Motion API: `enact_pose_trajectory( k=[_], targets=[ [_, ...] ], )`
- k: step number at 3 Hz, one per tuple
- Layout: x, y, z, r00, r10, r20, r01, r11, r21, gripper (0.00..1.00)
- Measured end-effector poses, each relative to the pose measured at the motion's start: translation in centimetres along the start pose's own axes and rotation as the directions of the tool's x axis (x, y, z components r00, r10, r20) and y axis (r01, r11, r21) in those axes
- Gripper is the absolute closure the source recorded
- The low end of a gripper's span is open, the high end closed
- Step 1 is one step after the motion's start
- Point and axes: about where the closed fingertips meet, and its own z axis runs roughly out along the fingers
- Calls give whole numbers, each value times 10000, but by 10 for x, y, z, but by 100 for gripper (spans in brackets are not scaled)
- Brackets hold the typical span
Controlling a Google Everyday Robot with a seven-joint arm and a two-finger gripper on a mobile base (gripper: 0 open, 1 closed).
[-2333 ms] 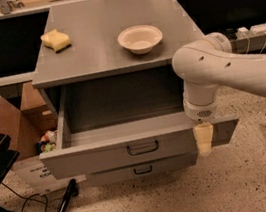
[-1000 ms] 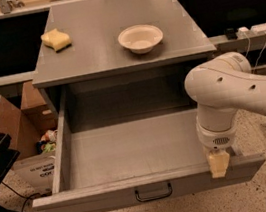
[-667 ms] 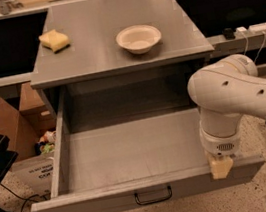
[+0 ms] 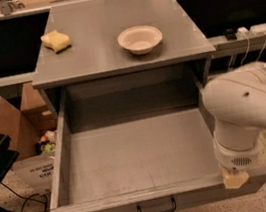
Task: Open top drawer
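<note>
Gaping grey top drawer (end effector front-right)

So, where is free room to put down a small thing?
The top drawer floor is bare. On the cabinet top, the patch between sponge and bowl is free, also its front strip. Crowded: the drawer's front right corner, where the tool sits.

A: Cam pos?
B: Single view, high in front of cabinet, tilted down, facing its back. Close: top drawer fills lower frame.
A: What's nearest the lens?
B: The gripper, btm right, at drawer front's right end.
</note>
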Motion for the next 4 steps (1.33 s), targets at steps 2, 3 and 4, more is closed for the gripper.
enact_pose_trajectory(
  k=[2,3,4],
  targets=[
    [9,19,0,9997,260,3,-260,9996,-144,100],
    [9,19,0,9997,260,3,-260,9996,-144,81],
    [9,19,0,9997,260,3,-260,9996,-144,57]
  ],
)
